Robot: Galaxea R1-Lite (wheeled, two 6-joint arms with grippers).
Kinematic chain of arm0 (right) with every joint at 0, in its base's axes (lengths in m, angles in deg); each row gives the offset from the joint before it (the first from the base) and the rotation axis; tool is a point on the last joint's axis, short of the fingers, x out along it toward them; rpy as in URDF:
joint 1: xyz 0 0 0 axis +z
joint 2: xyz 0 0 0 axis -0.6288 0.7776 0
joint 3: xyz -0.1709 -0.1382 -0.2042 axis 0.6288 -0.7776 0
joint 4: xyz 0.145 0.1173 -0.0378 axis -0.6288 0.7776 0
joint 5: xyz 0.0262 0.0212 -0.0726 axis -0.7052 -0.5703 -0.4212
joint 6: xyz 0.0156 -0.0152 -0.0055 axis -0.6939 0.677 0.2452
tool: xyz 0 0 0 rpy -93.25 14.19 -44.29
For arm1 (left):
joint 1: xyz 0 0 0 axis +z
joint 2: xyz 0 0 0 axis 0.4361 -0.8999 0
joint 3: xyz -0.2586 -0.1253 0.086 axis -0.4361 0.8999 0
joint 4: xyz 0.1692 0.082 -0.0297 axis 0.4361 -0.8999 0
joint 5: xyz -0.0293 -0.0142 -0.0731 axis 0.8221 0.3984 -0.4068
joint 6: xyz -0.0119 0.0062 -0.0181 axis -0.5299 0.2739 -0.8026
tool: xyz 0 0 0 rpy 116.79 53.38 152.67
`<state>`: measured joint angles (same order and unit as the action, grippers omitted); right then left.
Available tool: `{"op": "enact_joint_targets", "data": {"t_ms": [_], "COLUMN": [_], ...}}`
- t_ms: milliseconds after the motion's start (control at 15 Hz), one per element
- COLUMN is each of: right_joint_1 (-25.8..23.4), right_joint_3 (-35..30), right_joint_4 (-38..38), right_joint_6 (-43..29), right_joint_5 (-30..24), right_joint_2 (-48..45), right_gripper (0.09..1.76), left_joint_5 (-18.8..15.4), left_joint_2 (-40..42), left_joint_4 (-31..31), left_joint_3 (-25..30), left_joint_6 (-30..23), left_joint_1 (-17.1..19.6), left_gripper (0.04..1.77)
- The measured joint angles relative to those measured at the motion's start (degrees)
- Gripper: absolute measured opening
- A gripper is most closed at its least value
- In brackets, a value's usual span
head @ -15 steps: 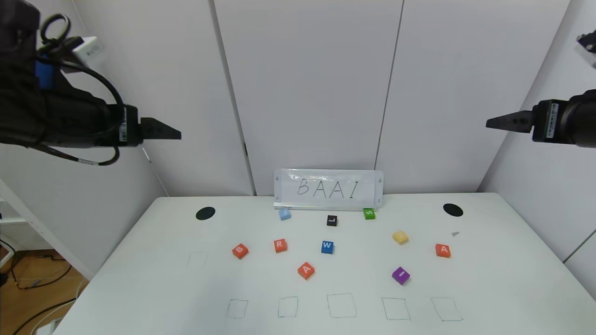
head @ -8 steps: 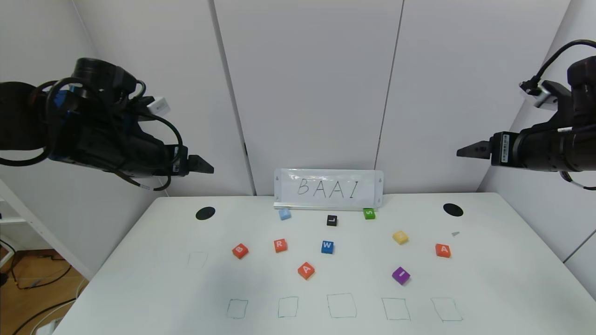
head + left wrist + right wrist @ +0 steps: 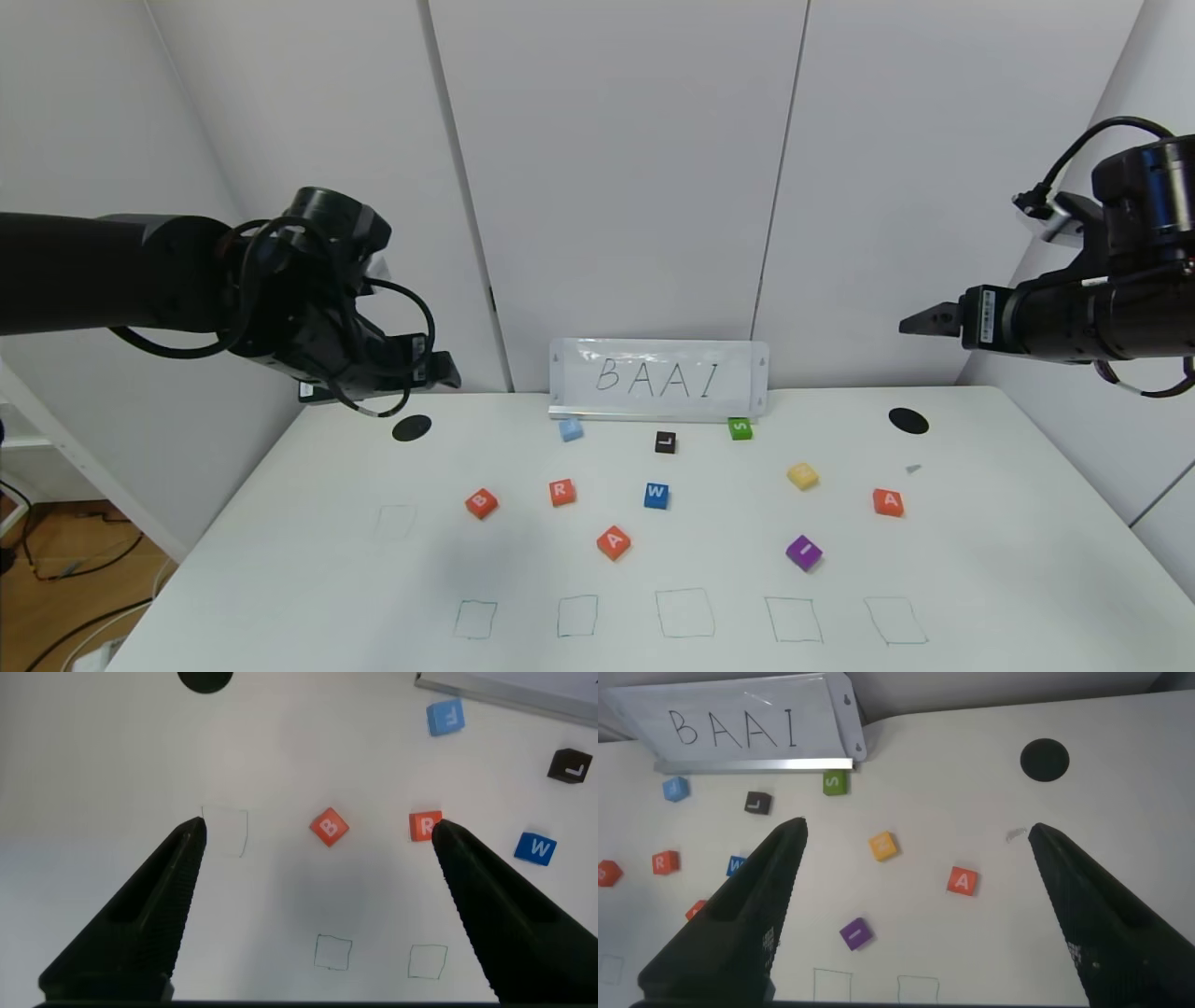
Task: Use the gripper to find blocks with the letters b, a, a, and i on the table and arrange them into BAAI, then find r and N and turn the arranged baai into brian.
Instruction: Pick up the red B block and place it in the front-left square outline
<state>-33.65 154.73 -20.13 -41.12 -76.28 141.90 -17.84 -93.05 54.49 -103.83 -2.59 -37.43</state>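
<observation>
Orange-red B (image 3: 481,503), R (image 3: 562,492) and two A blocks (image 3: 613,542) (image 3: 888,502), plus purple I (image 3: 804,552), lie flat, scattered apart on the white worktop (image 3: 280,560).

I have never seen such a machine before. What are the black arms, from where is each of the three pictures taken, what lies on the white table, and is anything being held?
This is a robot with two black arms, each ending in a pincer. The wide picture comes from a camera on its head, looking down at the table. The other two come from cameras on the wrists; the dark wedges in them are the pincer's own fingers.

The left pincer and the right pincer both hang in the air above the table, open and empty.

On the table lie small lettered blocks: an orange-red B, R and two A blocks, a purple I, plus blue, black, green, yellow and pale blue ones. A sign reading BAAI stands at the back. Empty drawn squares line the front.
</observation>
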Motion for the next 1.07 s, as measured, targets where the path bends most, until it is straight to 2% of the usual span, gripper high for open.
{"op": "enact_joint_targets", "data": {"t_ms": [200,333,533,733,933,1067], "right_joint_1": [-0.48,-0.63,-0.74,-0.91,-0.94,-1.00], "right_joint_3": [-0.18,-0.30,-0.41,-0.41,-0.38,-0.33], "right_joint_4": [0.06,0.12,0.09,0.06,0.00,-0.13], "right_joint_6": [-0.06,-0.09,-0.04,-0.02,-0.02,0.00], "right_joint_5": [-0.02,-0.02,-0.04,-0.13,-0.15,-0.13], "right_joint_2": [0.00,-0.01,-0.01,-0.04,0.00,0.10], "right_gripper": [1.71,1.71,1.71,1.71,1.71,1.71], "left_joint_5": [1.23,1.23,0.68,-0.54,-3.47,-3.96], "left_joint_2": [-2.69,-5.99,-11.72,-17.70,-21.64,-23.24], "left_joint_4": [-7.74,-13.78,-20.46,-22.99,-22.91,-22.59], "left_joint_3": [-3.58,-8.94,-15.99,-20.47,-22.00,-22.31], "left_joint_6": [-10.84,-18.37,-25.82,-30.55,-33.37,-34.44], "left_joint_1": [-3.21,-5.07,-6.51,-7.01,-5.85,-4.85], "left_gripper": [1.72,1.72,1.72,1.72,1.72,1.72]}}
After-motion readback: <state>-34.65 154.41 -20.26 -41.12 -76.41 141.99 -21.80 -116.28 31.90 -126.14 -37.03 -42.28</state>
